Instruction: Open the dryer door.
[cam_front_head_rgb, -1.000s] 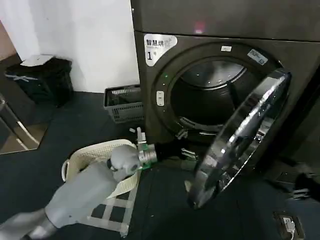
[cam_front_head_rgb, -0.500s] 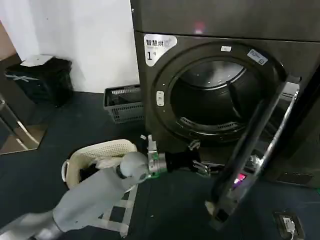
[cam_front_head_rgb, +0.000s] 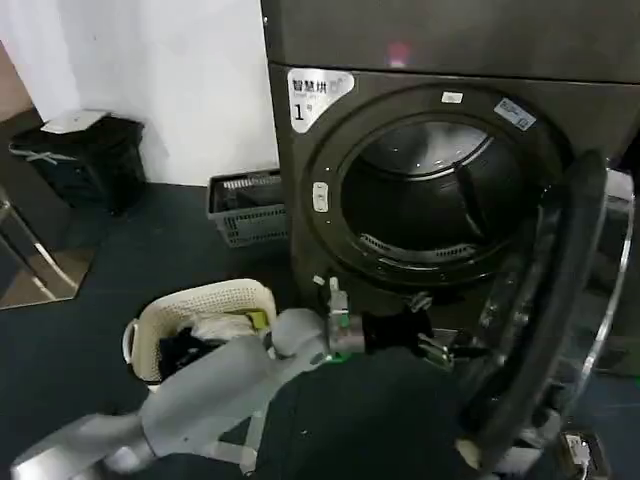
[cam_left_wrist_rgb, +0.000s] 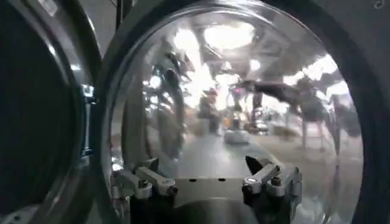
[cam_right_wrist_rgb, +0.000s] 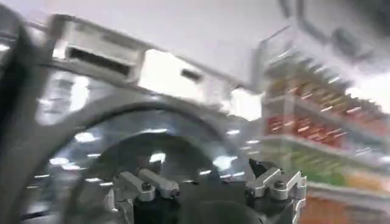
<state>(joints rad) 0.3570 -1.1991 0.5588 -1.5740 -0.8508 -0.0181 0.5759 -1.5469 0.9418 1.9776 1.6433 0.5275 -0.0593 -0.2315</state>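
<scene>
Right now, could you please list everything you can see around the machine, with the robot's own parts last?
dryer: one, dark grey-brown, ahead, drum opening exposed.
dryer door: one, chrome-rimmed, swung open at the right.
crate: one, grey, on the floor left of the dryer.
laundry basket: one, cream, on the floor in front, clothes inside.
bin: one, black, by the white wall, far left.
left gripper: one, open, low at the door's inner face.
right gripper: one, open, facing another machine's round door.

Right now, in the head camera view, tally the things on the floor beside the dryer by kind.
Grey plastic crate: 1
White laundry basket: 1
Black bin: 1
Total: 3
</scene>
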